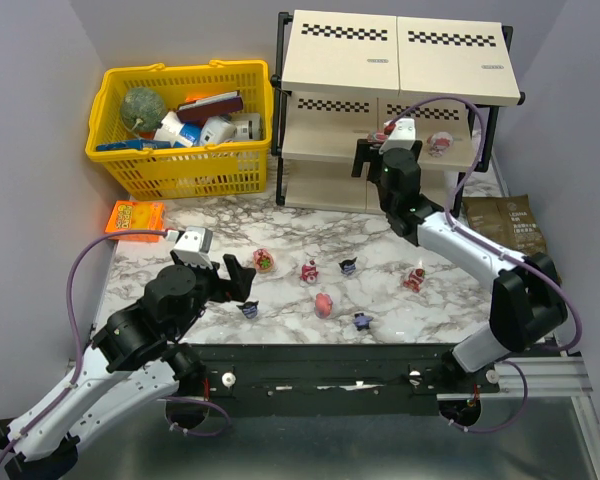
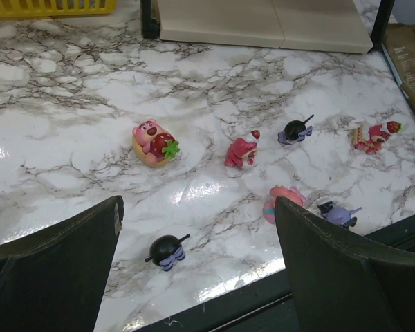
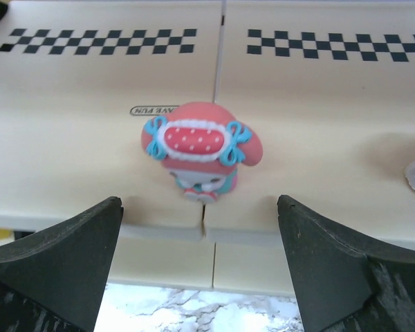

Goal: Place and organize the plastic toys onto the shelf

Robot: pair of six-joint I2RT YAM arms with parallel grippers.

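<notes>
Pink, blue-bowed plastic figurine [image 3: 197,149] stands on the beige three-tier shelf's [image 3: 69,159] middle board, at twelve o'clock between the right tool's [image 3: 199,202] spread fingers, touching neither. A skewed retreat could clip and topple it. Left tool [image 2: 198,204], also spread, hovers over the marble desk [image 2: 90,104].

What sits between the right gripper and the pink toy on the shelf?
Nothing. The right wrist view shows only bare board of the shelf between the open right gripper and the pink toy.
</notes>
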